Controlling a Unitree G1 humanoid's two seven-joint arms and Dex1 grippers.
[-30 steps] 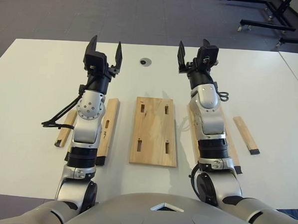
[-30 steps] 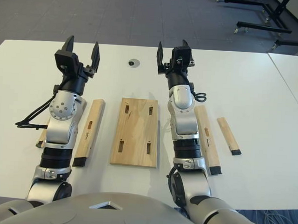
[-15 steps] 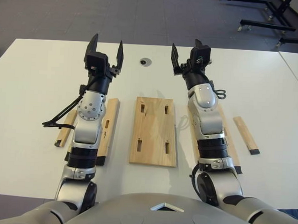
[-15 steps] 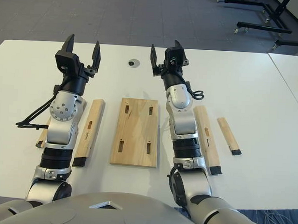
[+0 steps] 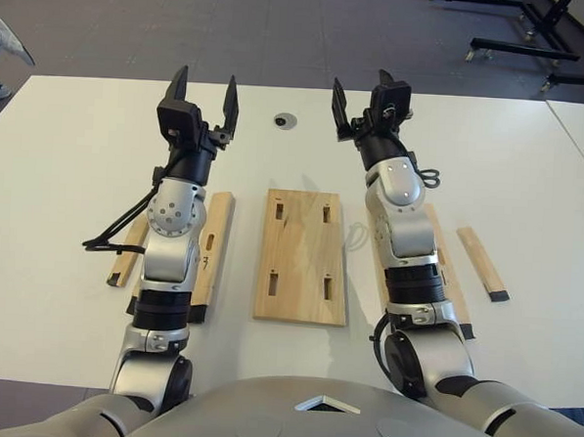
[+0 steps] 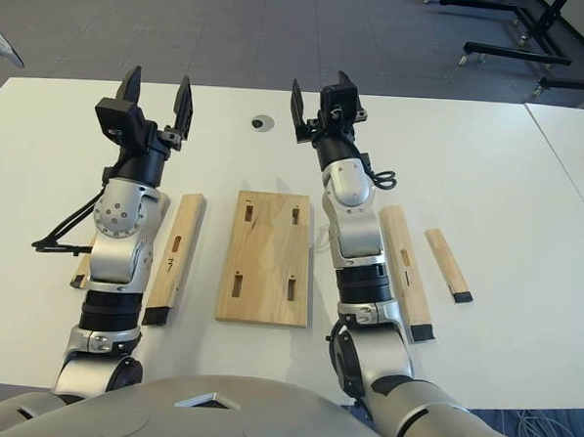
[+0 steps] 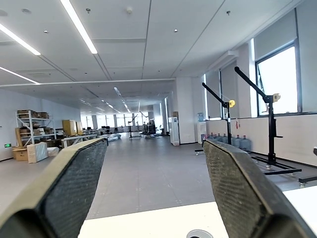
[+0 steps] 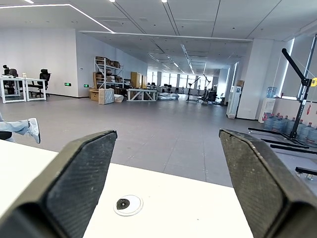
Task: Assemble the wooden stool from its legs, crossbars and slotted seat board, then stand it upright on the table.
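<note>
Closest to me, the slotted seat board [image 5: 303, 255] lies flat in the middle of the white table [image 5: 60, 167], its four slots facing up. A slotted leg board [image 5: 213, 249] lies just beside it on my left, next to the left forearm. Farther left is a short piece [image 5: 123, 260], half hidden behind the arm and a black cable; I take it for a crossbar but can't be sure. On the right, a second leg board [image 6: 407, 269] lies partly under the right forearm, and a short crossbar [image 5: 483, 264] lies beyond it, apart from everything else.

Both arms stretch out over the table. The left gripper [image 5: 205, 77] is held above the surface with its fingers [image 7: 74, 188] spread wide and nothing between them. The right gripper [image 5: 361, 82] is likewise held up, fingers [image 8: 79, 183] wide apart and holding nothing.

Between the two grippers, a round grommet [image 5: 284, 120] sits in the tabletop. Past the far edge I see grey floor and black wheeled stands [image 5: 522, 40].
</note>
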